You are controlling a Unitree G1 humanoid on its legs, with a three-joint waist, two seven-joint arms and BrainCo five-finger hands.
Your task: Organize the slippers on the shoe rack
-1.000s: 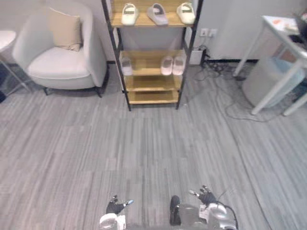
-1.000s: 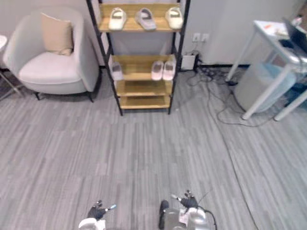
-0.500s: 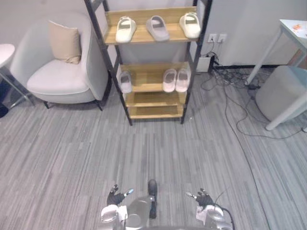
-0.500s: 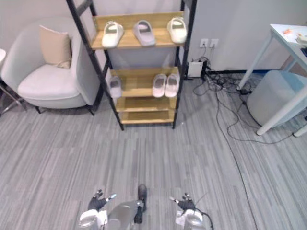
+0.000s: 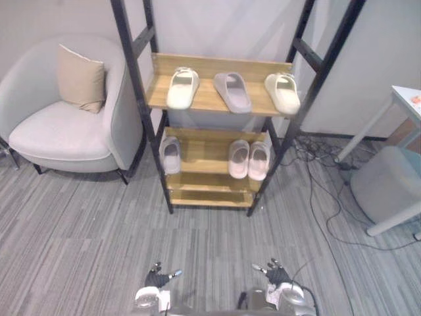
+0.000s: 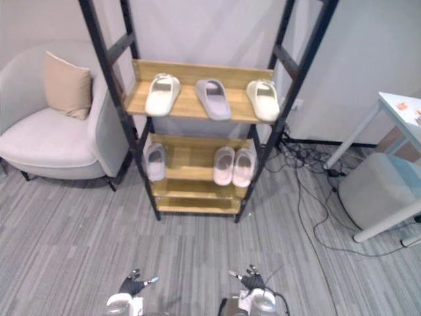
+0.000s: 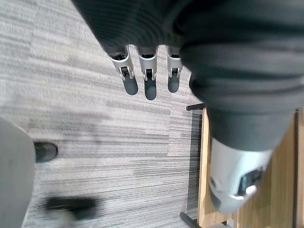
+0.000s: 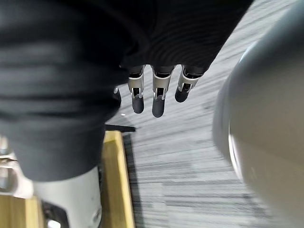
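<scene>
The shoe rack (image 5: 212, 98) has a black frame and wooden shelves, and stands on the floor ahead of me. On its upper shelf lie a cream slipper (image 5: 182, 87), a grey slipper (image 5: 232, 91) and another cream slipper (image 5: 283, 93). One shelf down, a pale grey slipper (image 5: 170, 155) lies at the left and a pinkish pair (image 5: 248, 160) at the right. My left hand (image 5: 158, 279) and right hand (image 5: 275, 272) hang low over the floor, well short of the rack. Both are open and hold nothing, their fingers (image 7: 145, 80) (image 8: 159, 97) straight above the grey floor.
A light armchair (image 5: 52, 125) with a beige cushion (image 5: 80, 79) stands left of the rack. At the right are a white table (image 5: 404, 99), a grey round pouf (image 5: 388, 187) and cables (image 5: 322, 174) on the floor. Grey plank flooring lies between me and the rack.
The whole view has shifted: the rack now shows nearer and larger, so the camera has moved. Both hands stay low and open, and no slipper has moved.
</scene>
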